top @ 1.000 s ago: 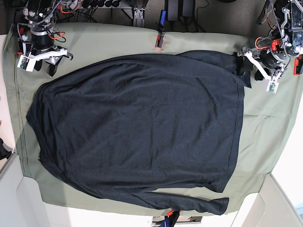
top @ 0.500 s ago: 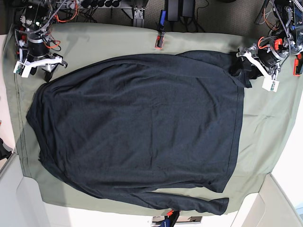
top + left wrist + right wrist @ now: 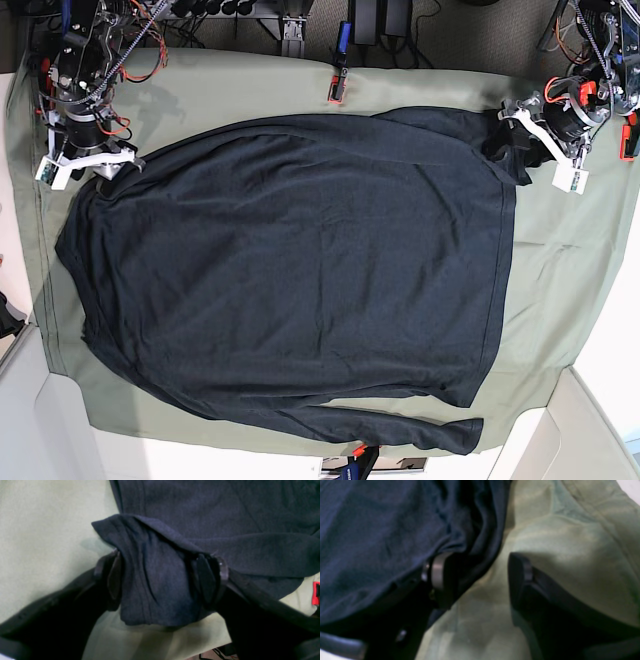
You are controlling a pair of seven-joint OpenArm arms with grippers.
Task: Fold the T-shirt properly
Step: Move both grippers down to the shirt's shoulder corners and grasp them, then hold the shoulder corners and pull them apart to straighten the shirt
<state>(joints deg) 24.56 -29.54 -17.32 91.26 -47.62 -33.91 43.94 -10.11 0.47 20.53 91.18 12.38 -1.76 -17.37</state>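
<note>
- A large dark navy long-sleeved knit T-shirt (image 3: 290,270) lies spread nearly flat across a sage-green cloth sheet (image 3: 555,270) covering the counter, filling most of the base view, with one sleeve trailing along the lower edge of the frame.
- At the upper right of the base view, the left pincer (image 3: 160,580) stands wide, its two dark fingers (image 3: 113,577) bracketing a bunched corner of the shirt; the fabric sits between them, pressed on both sides, and looks gathered rather than firmly pinched.
- At the upper left of the base view, the right pincer (image 3: 475,580) is also spread, one finger (image 3: 440,577) tucked under the shirt's rumpled edge and the other resting on bare green sheet beside it.
- The step in hand appears to be taking hold of the two top corners ahead of a first fold; no fold looks made yet.
- Next, both pincers likely need to close fully on the cloth, then lift and carry that edge toward the lower edge of the frame together, keeping tension even so the shirt does not bunch.
</note>
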